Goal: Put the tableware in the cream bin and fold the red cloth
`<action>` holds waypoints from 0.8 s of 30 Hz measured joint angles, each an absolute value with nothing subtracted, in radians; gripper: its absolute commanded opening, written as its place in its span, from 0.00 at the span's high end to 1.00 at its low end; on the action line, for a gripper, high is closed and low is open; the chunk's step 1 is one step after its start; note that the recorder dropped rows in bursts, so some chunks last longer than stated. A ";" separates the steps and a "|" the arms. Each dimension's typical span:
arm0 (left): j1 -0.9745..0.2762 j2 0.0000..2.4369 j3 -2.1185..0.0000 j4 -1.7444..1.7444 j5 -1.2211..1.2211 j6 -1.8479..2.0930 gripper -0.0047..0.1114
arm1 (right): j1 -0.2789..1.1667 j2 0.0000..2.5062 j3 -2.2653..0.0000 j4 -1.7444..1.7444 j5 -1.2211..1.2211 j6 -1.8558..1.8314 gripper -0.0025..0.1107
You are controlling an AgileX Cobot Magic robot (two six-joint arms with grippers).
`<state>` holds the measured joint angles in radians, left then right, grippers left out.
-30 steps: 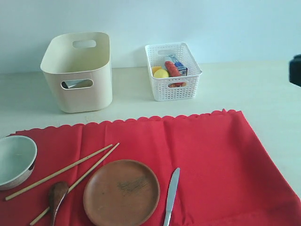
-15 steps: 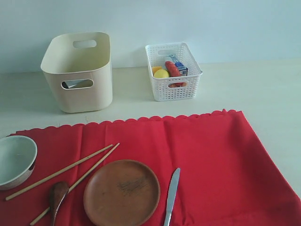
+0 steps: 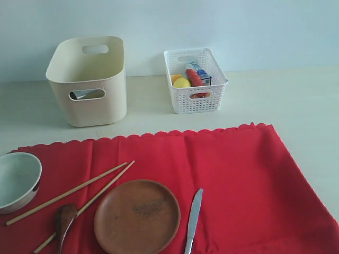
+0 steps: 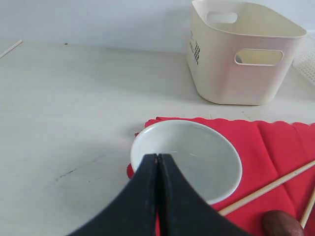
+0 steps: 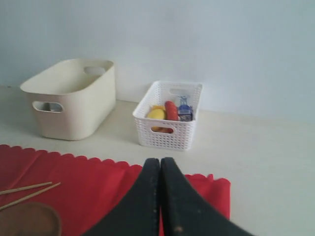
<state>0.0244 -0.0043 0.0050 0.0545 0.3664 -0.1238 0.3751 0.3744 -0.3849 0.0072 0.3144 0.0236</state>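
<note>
Finds the red cloth (image 3: pixel 233 180) spread flat over the near table, scalloped edge toward the bins, most of the tableware lying on it. Puts the step in hand, as a judgement, at clearing tableware; leaves folding for later, since nothing can be folded with dishes on top.

Places the cream bin (image 3: pixel 95 114) beyond the cloth's far left edge, only a small gap from it. Glimpses something grey and shiny (image 3: pixel 85 94) through its front handle cut-out, perhaps steel ware already inside; cannot tell which piece. Sets the white lattice basket (image 3: pixel 198 100) to the bin's right, holding food items, no part of this job.

Counts on the cloth, by size:
- the round brown wooden plate (image 3: pixel 136 216) near the front, centre-left
- the white bowl (image 3: pixel 16 180) at the left edge
- two long wooden chopsticks (image 3: pixel 69 193) slanting between bowl and plate
- the steel knife (image 3: pixel 193 214) just beside the plate's right rim
- the brown wooden spoon (image 3: pixel 64 219) left of the plate, touching or crossing one chopstick

Shows no arm in the exterior view. Has the left gripper (image 4: pixel 157 156) raised, short of the bowl on its near side, fingers pressed together, gripping nothing. Has the right gripper (image 5: pixel 160 161) likewise closed tight and empty, high up, well short of the cloth's far edge, facing the two bins.

Calls next, most likely, for parting the left fingers, dropping one either side of the bowl's rim, pinching, then lifting clear and carrying to the cream bin. Needs a firm hold: smooth, rounded wall, liable to slip or tip.
</note>
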 measured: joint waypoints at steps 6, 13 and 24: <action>0.024 -0.004 0.005 0.054 0.366 -0.124 0.96 | 0.274 0.369 -0.311 0.005 0.312 0.028 0.98; 0.024 -0.004 0.005 0.054 0.366 -0.124 0.96 | 0.216 0.314 -0.206 0.005 0.296 0.028 0.98; 0.024 -0.004 0.005 0.054 0.366 -0.124 0.96 | 0.214 0.294 -0.186 0.000 0.317 0.030 0.98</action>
<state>0.0244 -0.0043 0.0050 0.0545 0.3664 -0.1238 0.2142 0.2939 -0.1856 0.0000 0.3166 0.0298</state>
